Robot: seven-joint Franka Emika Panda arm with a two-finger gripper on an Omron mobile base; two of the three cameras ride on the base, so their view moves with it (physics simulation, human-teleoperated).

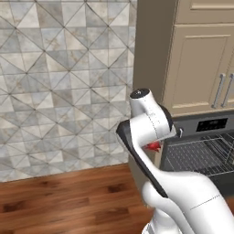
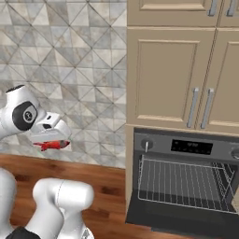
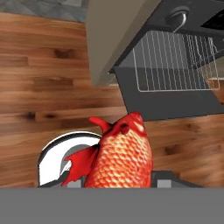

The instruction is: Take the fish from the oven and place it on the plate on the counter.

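My gripper (image 2: 48, 140) is shut on the fish (image 2: 52, 145), a red-orange scaly fish that hangs under the hand, out in front of the tiled wall and left of the oven (image 2: 186, 177). From the left base camera the fish (image 1: 153, 146) peeks out behind my forearm, beside the oven (image 1: 201, 151). The hand view has the fish (image 3: 121, 157) close up, between the fingertips, above the wooden floor. The oven (image 3: 175, 61) stands open, its door down and its wire rack bare. The plate and the counter are out of view.
Beige cabinets (image 2: 172, 74) rise above the oven. A grey patterned tile wall (image 2: 65, 70) runs to the left, over the reddish plank floor (image 1: 59, 196). The open oven door (image 2: 182, 217) juts out low over the floor. My own base (image 3: 65, 155) sits under the fish.
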